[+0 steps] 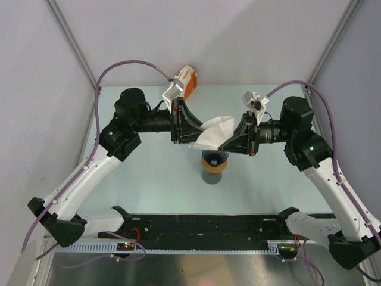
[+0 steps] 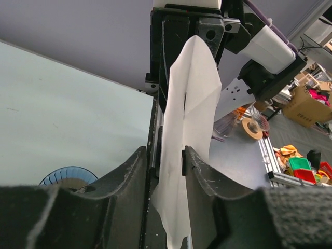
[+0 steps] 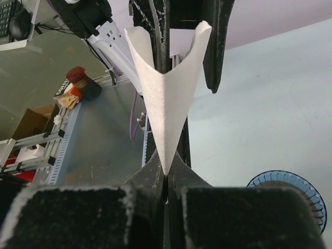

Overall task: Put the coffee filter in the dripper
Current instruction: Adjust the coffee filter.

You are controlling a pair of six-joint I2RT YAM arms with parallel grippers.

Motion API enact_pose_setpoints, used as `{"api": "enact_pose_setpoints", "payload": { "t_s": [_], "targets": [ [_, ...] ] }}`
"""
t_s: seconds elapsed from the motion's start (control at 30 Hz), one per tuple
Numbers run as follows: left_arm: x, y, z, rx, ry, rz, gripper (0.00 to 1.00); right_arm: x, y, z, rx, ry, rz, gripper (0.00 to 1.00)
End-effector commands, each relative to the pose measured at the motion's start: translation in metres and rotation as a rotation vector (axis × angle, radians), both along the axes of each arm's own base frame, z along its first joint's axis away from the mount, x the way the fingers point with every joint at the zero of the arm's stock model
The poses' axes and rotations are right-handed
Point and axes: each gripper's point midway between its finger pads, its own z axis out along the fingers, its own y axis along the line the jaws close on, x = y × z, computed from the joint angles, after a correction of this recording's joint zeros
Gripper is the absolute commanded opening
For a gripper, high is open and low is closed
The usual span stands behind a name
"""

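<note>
Coffee filter (image 1: 211, 134) is in the air between both arms, just above the dripper (image 1: 214, 159), not in it yet. Right gripper (image 3: 165, 174) is clamped on the filter's pointed tip. Left gripper (image 2: 165, 155) straddles the upper edge with a gap showing, so can't tell if it really pinches. Suggest: rotate tip-down, centre over the blue mouth, lower slowly, free one side first, and don't crease the paper or nudge the dripper

Coffee filter (image 3: 166, 93): plain white, no print. Dripper (image 3: 290, 177): translucent blue, fine ribbing along rim. Orange ring (image 1: 213, 169) beneath it. Tabletop (image 1: 155, 179): pale mint, uniform. Left tool (image 2: 165, 155) and right tool (image 3: 166, 176): matte black. Cables (image 1: 128, 64): purple.
</note>
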Motion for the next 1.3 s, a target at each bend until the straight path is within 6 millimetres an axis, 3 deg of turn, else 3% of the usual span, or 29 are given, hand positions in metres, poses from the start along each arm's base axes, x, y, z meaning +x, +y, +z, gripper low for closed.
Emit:
{"api": "enact_pose_setpoints", "payload": {
  "t_s": [0.0,0.47,0.53,0.6,0.63,0.7,0.8,0.87,1.07,1.27],
  "targets": [
    [-0.017,0.006,0.011,-0.039,-0.099,-0.052,0.41,-0.013,0.000,0.000,-0.003,-0.018,0.054,0.00],
    [-0.036,0.009,-0.020,0.005,-0.064,-0.141,0.42,-0.019,0.002,-0.004,-0.011,-0.009,0.095,0.00],
    [-0.038,0.009,-0.020,0.005,-0.064,-0.147,0.36,-0.020,0.003,-0.005,-0.013,-0.005,0.101,0.00],
    [-0.041,0.008,-0.017,0.001,-0.065,-0.161,0.23,-0.019,0.004,-0.006,-0.014,0.003,0.105,0.01],
    [-0.041,0.007,-0.016,0.001,-0.063,-0.166,0.12,-0.018,0.004,-0.007,-0.014,0.007,0.108,0.03],
    [-0.041,0.005,-0.014,0.000,-0.053,-0.161,0.03,-0.016,0.006,-0.006,-0.011,0.011,0.105,0.09],
    [-0.027,0.003,-0.013,0.003,0.018,-0.078,0.01,-0.002,0.003,-0.002,-0.003,0.016,0.044,0.36],
    [-0.014,0.004,-0.013,-0.001,0.093,0.002,0.00,0.017,-0.007,0.002,0.004,0.003,-0.046,0.49],
    [0.014,0.008,0.002,-0.090,0.204,0.133,0.00,0.068,-0.048,-0.005,-0.115,-0.244,-0.389,0.71],
    [0.028,0.008,0.006,-0.110,0.294,0.220,0.00,0.078,-0.059,-0.010,-0.236,-0.456,-0.484,0.77]
  ]
}}
